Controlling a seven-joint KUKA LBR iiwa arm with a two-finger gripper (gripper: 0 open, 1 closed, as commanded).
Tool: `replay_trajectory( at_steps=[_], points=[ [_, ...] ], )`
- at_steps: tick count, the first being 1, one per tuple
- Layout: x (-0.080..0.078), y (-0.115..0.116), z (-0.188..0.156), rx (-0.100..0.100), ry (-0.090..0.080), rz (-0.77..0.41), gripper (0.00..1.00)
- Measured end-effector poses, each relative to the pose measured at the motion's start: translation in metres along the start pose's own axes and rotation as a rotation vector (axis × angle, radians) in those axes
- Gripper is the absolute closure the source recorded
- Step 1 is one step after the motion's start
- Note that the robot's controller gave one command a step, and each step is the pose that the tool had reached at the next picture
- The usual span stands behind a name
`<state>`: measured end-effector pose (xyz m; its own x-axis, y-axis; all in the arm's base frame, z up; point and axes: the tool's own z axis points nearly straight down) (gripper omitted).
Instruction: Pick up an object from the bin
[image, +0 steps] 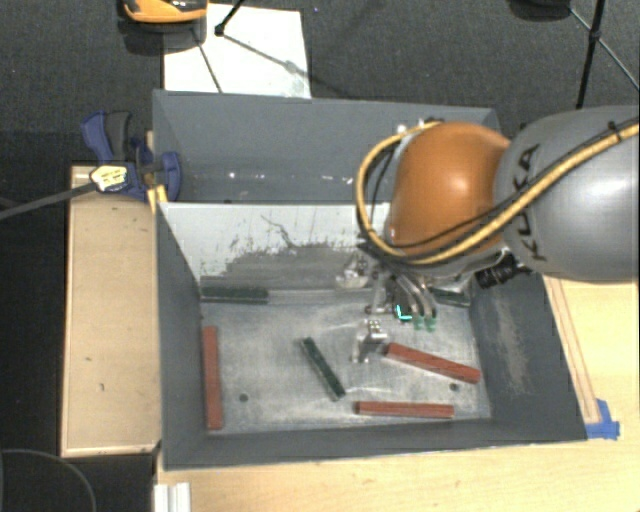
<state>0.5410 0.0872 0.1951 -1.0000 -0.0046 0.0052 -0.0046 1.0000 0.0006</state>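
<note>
1. You are looking at the hand (371, 345). It is hanging low in the middle of the bin (250, 160), right by the left end of the slanting red stick (432, 364).
2. I cannot tell if the hand is wide or narrow, and I am seeing nothing held in it.
3. I think you are doing best if you are gripping that stick across its thin side, a little way in from the end, so it is not tipping.
4. You are also wanting to stay clear of the slanting green stick (322, 367), which is lying near the hand on its other side.
5. Now you are counting three red sticks: the slanting one, the front red stick (403, 409) and the left red stick (211, 380).
6. You are counting three dark green sticks too: the slanting one and the two back green sticks (235, 294) by the far wall.
</note>
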Motion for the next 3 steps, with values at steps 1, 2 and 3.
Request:
replay_trajectory(
  at_steps=[1, 2, 3],
  points=[
    [-0.002, 0.000, -0.004, -0.001, -0.008, 0.002, 0.00],
    [-0.013, -0.042, 0.039, -0.003, -0.017, 0.002, 0.00],
    [-0.014, -0.059, 0.089, 0.002, -0.008, -0.185, 0.00]
  ],
)
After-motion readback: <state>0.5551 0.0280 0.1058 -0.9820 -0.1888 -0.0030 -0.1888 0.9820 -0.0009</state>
